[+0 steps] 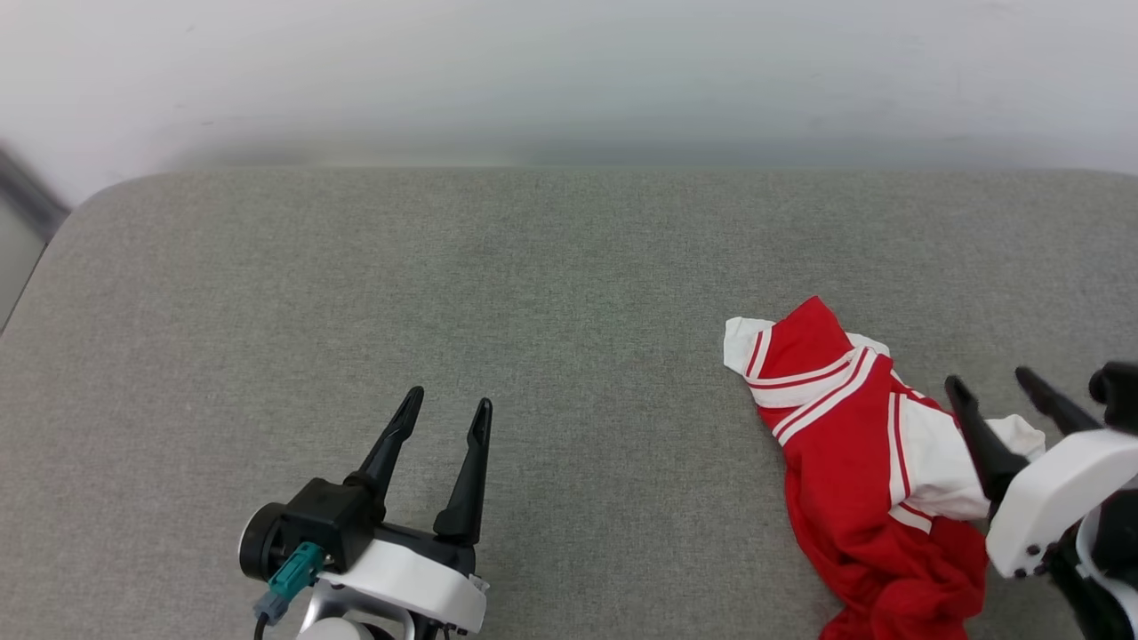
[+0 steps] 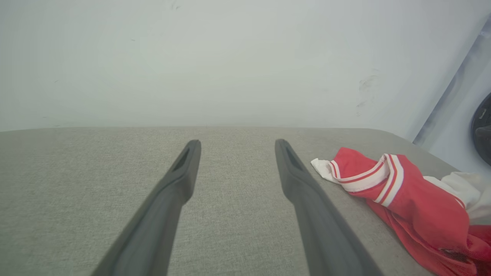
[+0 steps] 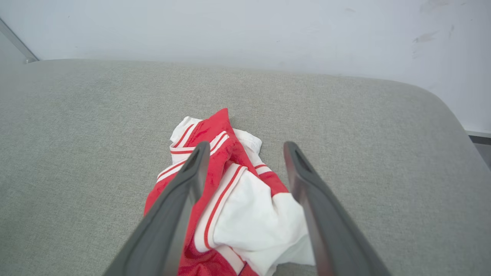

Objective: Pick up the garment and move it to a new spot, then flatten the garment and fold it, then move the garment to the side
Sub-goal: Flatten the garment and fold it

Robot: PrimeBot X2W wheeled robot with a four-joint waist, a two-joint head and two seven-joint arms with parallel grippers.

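1. The right end effector [image 1: 989, 380] sits at the lower right of the head frame. Its two fingers are spread wide and pinch nothing. In the right wrist frame they straddle the top of the garment; whether they brush the cloth I cannot tell.
2. The left end effector [image 1: 449, 398], at lower left, is spread as well and empty. It is over bare cover, well apart from the cloth.
3. The garment [image 1: 845, 444] lies in a crumpled heap at lower right and runs off the bottom edge. It is red with white panels.
4. It looks thin, soft and light, so it would probably sag from any hold and keep no shape. A pinch into the heap would likely catch several layers at once.
5. The striped trim [image 1: 818, 391] at the heap's upper end looks like the best hold, since a doubled edge is thicker and easy to find. Spreading it flat would probably need one end effector at each of two edge points.
6. The surface [image 1: 444, 267] has a grey woven cover and rounded corners. Its centre and left are bare, which leaves room to lay the cloth out.
7. A pale wall [image 1: 569, 71] fills the top of the frame.
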